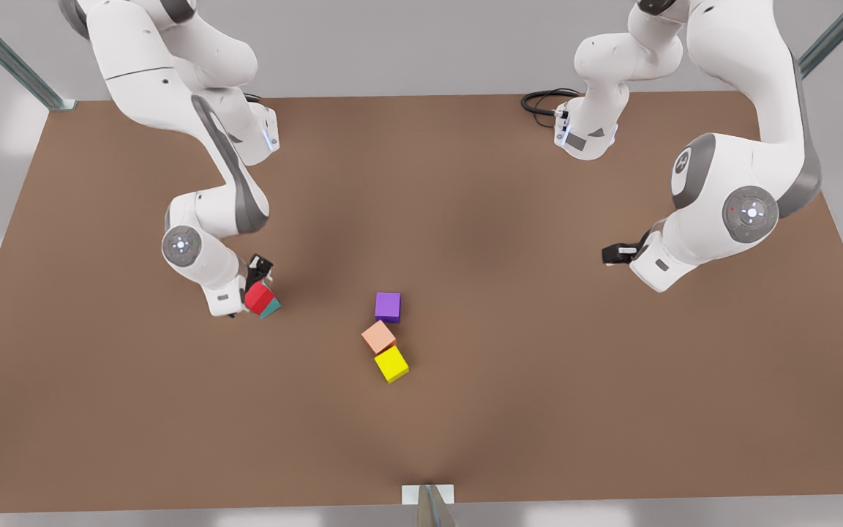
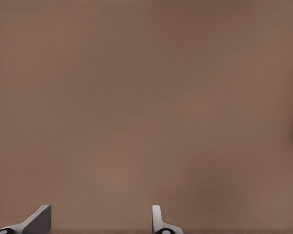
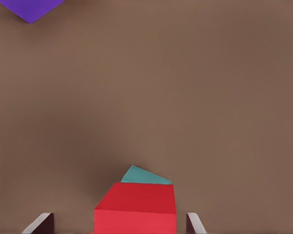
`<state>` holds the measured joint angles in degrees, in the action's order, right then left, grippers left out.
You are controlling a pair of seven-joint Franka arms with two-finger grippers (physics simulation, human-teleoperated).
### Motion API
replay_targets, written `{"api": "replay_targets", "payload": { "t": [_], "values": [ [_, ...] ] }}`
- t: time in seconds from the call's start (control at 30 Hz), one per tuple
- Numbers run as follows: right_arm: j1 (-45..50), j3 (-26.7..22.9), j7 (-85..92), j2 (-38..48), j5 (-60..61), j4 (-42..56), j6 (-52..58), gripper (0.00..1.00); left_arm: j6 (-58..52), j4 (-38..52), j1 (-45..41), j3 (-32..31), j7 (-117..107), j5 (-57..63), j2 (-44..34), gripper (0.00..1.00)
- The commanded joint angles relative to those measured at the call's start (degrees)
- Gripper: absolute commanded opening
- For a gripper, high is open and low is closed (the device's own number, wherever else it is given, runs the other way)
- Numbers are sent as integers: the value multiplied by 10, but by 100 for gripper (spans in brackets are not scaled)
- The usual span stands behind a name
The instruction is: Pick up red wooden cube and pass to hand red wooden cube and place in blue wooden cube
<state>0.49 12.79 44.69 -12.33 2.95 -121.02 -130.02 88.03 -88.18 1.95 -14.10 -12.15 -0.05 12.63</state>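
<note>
The red wooden cube rests tilted on top of the blue wooden cube, a teal block at the front view's left. In the right wrist view the red cube lies between the fingertips with gaps on both sides, and the teal cube peeks out behind it. My right gripper is open around the red cube. My left gripper, the hand, waits open and empty above bare table at the front view's right.
A purple cube, a salmon-orange cube and a yellow cube cluster mid-table. A black cable lies by the far arm base. The brown table spreads open around them.
</note>
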Motion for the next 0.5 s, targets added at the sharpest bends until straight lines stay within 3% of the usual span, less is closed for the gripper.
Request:
{"api": "replay_targets", "payload": {
  "t": [0.0, 0.1, 0.23, 0.33, 0.47],
  "values": [
    [-1, 1, 17, 13, 30, 19, 79, 100, -1, 0, 0, 0, -5, 0, -1, 100],
    [-4, -2, -57, 6, 43, 126, 183, 100, -1, 0, 1, 0, -4, 0, -1, 100],
    [-9, -23, -556, -15, 17, 252, 271, 100, -1, 0, 1, 0, -4, 0, -1, 100],
    [-20, -80, -534, -18, -13, 351, 347, 100, -1, 0, 2, 0, -3, 0, -1, 100],
    [-60, -102, -486, 43, -7, 340, 456, 100, -2, 0, 2, 0, -2, 1, -1, 100]
  ]
}}
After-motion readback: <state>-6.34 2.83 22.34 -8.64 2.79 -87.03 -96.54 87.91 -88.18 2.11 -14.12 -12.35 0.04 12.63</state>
